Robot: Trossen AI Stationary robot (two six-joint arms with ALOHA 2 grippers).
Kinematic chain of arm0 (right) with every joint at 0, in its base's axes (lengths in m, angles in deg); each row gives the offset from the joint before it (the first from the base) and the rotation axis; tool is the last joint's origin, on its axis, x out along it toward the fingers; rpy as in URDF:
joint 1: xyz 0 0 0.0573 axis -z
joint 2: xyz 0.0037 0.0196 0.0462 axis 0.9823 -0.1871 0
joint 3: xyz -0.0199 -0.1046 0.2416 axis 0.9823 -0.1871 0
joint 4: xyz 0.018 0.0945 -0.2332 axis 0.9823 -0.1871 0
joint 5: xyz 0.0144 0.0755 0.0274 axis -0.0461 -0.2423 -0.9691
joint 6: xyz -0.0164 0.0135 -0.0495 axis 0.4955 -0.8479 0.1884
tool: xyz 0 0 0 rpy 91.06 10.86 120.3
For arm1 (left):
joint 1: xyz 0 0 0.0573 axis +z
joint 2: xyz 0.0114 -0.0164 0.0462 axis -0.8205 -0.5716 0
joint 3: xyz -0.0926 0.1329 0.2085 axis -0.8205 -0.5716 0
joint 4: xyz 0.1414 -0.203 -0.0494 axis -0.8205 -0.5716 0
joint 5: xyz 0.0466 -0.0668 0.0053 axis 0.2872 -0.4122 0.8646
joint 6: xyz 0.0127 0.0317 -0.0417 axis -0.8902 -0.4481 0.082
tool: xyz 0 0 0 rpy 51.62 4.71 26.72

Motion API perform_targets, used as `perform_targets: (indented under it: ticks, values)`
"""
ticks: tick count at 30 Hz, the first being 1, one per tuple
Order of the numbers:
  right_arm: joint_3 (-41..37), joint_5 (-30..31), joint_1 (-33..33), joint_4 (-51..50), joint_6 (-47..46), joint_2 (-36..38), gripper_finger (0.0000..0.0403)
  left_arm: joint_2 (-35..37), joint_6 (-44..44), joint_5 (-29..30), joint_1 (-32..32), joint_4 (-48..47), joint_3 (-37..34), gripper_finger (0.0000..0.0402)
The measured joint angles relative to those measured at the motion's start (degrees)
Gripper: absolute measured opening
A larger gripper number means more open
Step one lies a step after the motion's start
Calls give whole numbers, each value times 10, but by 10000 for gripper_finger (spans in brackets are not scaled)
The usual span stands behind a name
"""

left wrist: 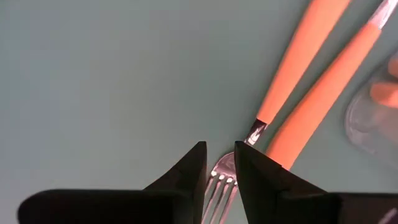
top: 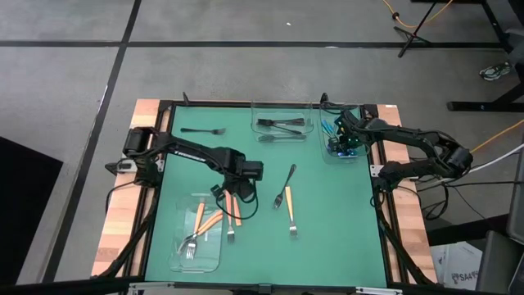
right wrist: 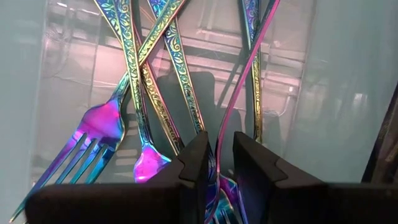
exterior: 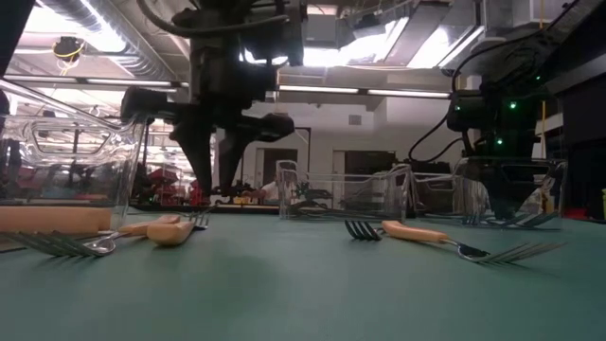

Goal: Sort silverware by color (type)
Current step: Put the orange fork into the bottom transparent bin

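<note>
In the high view the left gripper is seen low over the green table mat left of centre, its fingers held slightly apart with nothing pinched, above two orange-handled forks with silver heads lying beside a clear plastic tray at lower left, which holds more orange-handled forks. The right gripper is lowered into a clear tray at upper right among iridescent blue-purple forks, its fingers nearly together with a thin iridescent handle running between them, though whether it is pinched cannot be told. Black utensils are seen in the upper-centre tray, one black fork at upper left, and another black fork with an orange-handled one at centre.
</note>
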Motion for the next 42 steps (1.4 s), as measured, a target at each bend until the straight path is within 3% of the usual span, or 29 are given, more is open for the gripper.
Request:
perform_targets:
  ticks: [7, 20, 35, 42]
  values:
    - [0, 0, 0, 0, 0, 0, 72, 1, -42, 0, 0, -3, 0, 72]
    - [0, 0, 0, 6, 0, 0, 72, 5, -216, 55, 3, -5, 0, 15]
    - [0, 0, 0, 24, 0, 0, 72, 3, -251, 55, 24, -2, 0, 12]
    - [0, 0, 0, 24, 0, 0, 72, -10, -209, 55, 19, 9, 0, 12]
